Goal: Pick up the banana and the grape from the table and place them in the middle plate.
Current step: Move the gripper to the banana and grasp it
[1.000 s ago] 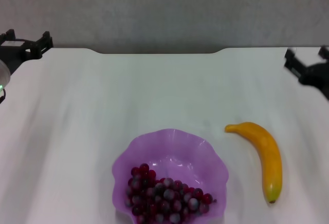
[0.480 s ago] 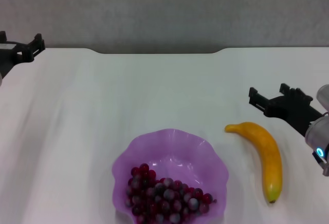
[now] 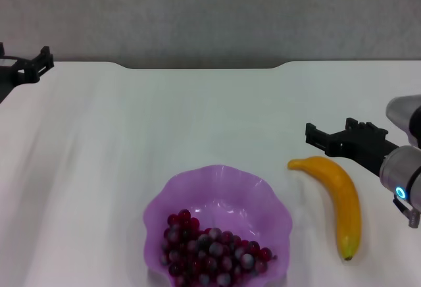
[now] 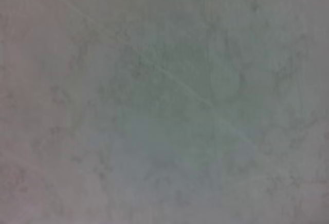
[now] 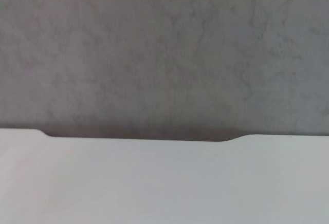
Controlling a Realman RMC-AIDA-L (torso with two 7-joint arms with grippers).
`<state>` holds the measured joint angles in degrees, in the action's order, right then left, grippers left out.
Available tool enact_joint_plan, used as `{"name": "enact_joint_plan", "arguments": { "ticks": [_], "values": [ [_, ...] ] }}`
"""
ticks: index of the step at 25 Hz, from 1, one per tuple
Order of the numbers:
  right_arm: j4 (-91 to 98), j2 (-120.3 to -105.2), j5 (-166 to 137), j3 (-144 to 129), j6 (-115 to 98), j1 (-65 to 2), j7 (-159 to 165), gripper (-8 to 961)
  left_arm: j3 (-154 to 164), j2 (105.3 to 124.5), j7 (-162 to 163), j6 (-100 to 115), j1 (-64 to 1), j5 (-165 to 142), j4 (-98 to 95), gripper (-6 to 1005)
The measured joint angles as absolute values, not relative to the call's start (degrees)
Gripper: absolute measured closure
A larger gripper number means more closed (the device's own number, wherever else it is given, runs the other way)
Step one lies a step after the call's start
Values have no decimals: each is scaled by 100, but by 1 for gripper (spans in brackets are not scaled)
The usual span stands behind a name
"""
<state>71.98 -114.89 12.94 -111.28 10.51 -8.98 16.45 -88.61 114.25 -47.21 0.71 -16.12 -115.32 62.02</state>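
The banana (image 3: 340, 199) lies on the white table (image 3: 131, 135) to the right of the purple scalloped plate (image 3: 218, 171). The grape bunch (image 3: 210, 251) lies inside the plate, in its near half. My right gripper (image 3: 329, 130) is open and empty. It hovers just above and behind the banana's stem end, with its fingers pointing left. My left gripper (image 3: 24, 60) is open and empty at the table's far left corner, partly out of view. The right wrist view shows only the table's far edge (image 5: 164, 183) and the wall.
A grey wall (image 3: 210, 10) rises behind the table's notched far edge. The left wrist view shows only a plain grey surface (image 4: 164, 100). Bare tabletop lies between the plate and the far edge.
My right gripper has come down from the far right edge, moving left to just behind the banana's stem end. My left gripper has drawn slightly further left. The fruit and plate have not moved.
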Motion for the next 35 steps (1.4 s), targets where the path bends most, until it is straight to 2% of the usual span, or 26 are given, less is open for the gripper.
{"name": "enact_joint_plan", "arguments": {
  "ticks": [9,21,35],
  "values": [
    [8371,-11488,1275,-10988,2816,-741,1407,89,-8859,11423,-4779,70,-1581,-11532,6202,122],
    [8028,-11490,1290,-10515,3495,-838,1613,89,-8990,11482,-4992,61,-1549,-11527,6197,122],
    [6340,-11506,1359,-10526,3330,-1992,1785,90,-8993,11528,-5015,61,-1562,-11527,6253,122]
  ]
}}
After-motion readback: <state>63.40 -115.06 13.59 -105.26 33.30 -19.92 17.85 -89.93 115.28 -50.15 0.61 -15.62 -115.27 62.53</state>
